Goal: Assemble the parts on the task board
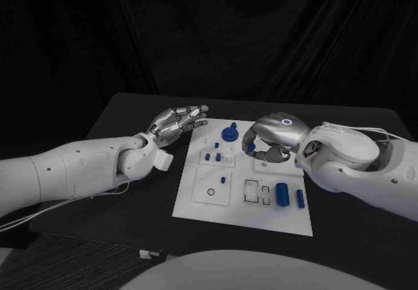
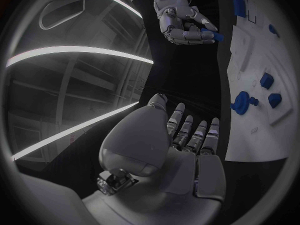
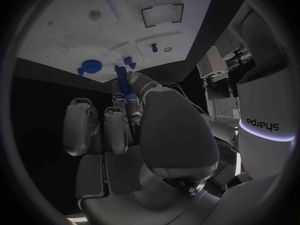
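Right hand (image 1: 272, 140): grasping a blue part (image 3: 124, 85) in its fingers, over the task board (image 1: 240, 211)'s far edge | Left hand (image 1: 179, 122): released, fingers apart, holding nothing, just beside the board's far-left corner

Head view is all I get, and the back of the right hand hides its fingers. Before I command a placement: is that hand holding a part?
Observer: Yes. In the right wrist view, the right hand pinches a slim blue part at its fingertips, above the far side of the board.
Operator: And is the left hand free? I only see its back.
Observer: In the left wrist view, the left hand has its fingers straight and apart, with nothing in its palm.
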